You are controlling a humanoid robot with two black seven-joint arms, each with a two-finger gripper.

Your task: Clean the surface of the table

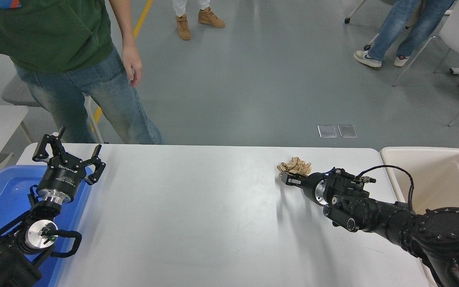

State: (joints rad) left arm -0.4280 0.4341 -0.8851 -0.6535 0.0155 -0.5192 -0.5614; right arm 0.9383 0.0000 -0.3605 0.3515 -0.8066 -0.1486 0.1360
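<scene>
Head view: I had my right gripper (pixel 290 179) down at a crumpled brown paper wad (pixel 294 165) near the table's (pixel 197 207) far edge; whether the fingers had closed on it, I couldn't tell. I judged this the pickup step, and next it needed a firm pinch, a lift and a swing to the beige tub (pixel 432 175) just right. The left gripper (pixel 68 153) sat parked over the blue tray (pixel 2 195), fingers spread.

Robot lab or workshop, grey floor (pixel 253 79) with yellow line (pixel 144 14), onlookers standing around
</scene>
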